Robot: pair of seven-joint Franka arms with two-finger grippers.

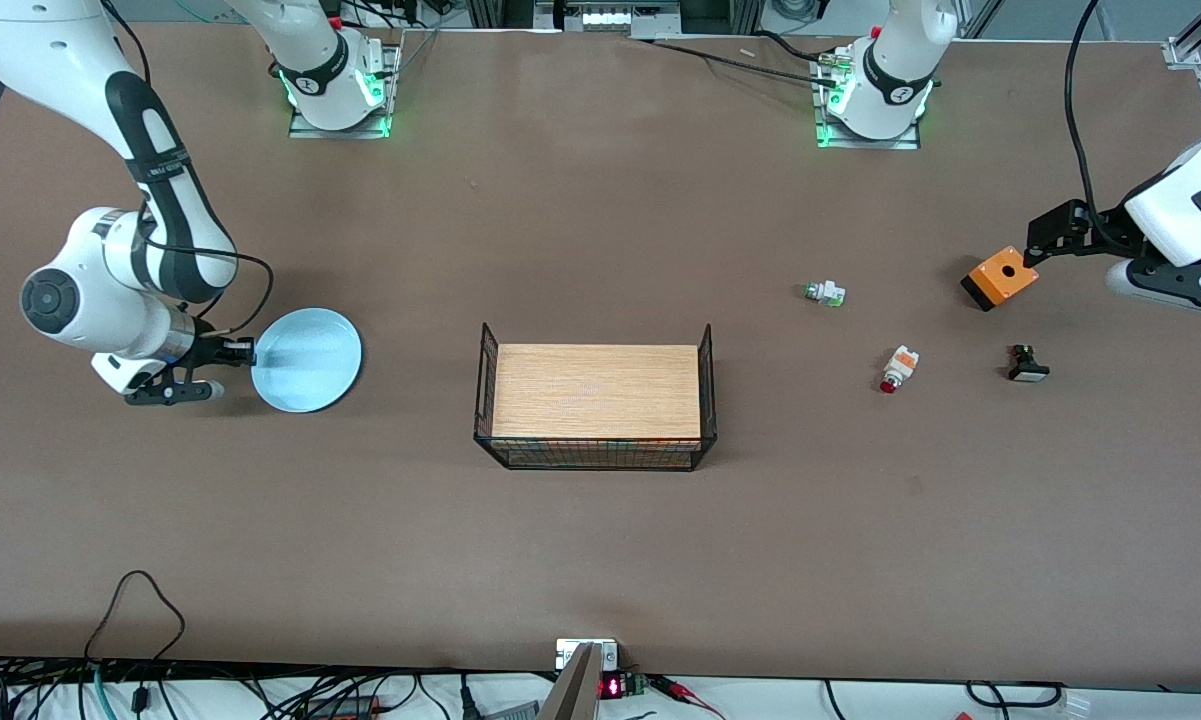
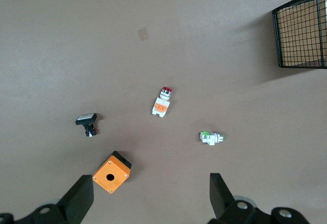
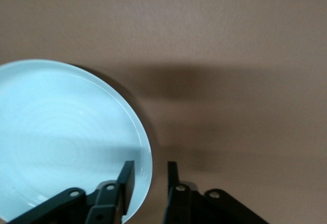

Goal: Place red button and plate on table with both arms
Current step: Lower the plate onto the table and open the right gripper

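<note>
**Mia:** Right wrist view is showing the right gripper at the edge of the plate; one finger is sitting inside the rim and one outside, with a small gap, so I think it is letting go of the rim.

**Ben:** Front view is showing the plate lying on the table at the right arm's end, well apart from the wire rack; what could be going wrong?

**Mia:** The plate is shiny and the rim is no longer held; if the fingers are pulling away crooked, the plate could be dragging or tipping.

**Ben:** And the left gripper?

**Mia:** Its jaws are wide open; it is hanging over the orange box at the left arm's end, holding nothing.

**Ben:** Where is the red button lying?

**Mia:** Flat on the table, nearer the front camera than the white piece with the green tip, and beside the little black switch; its long side is running slanted, with the red cap pointing toward the front camera and a bit toward the rack.

**Ben:** So a wrong grab is the danger?

**Mia:** Yes; the green one looks much the same, and the button is tiny, so fingers closing across the wrong way could be flicking it off.
</note>
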